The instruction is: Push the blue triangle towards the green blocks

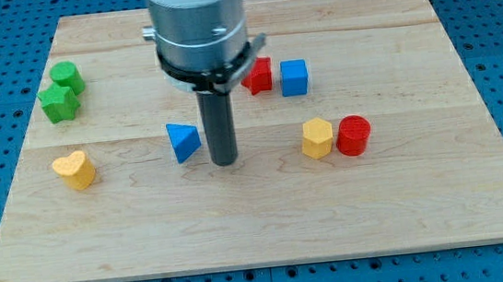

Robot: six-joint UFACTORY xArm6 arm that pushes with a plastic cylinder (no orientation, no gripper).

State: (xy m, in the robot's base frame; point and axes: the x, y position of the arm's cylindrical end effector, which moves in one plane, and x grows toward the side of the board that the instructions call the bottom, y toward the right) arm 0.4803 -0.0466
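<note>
The blue triangle (182, 141) lies on the wooden board left of centre. My tip (224, 161) stands just to its right, a small gap away, not clearly touching. Two green blocks sit at the view's upper left: a green cylinder (68, 76) and a green star-shaped block (59, 103), touching each other. They are well to the left of and above the triangle.
A yellow heart (75, 169) lies at the left, below the green blocks. A red block (258, 75) and a blue cube (294, 78) sit right of the rod. A yellow hexagon (318, 138) and a red cylinder (355, 136) sit further right. The board's edge (263, 262) runs along the bottom.
</note>
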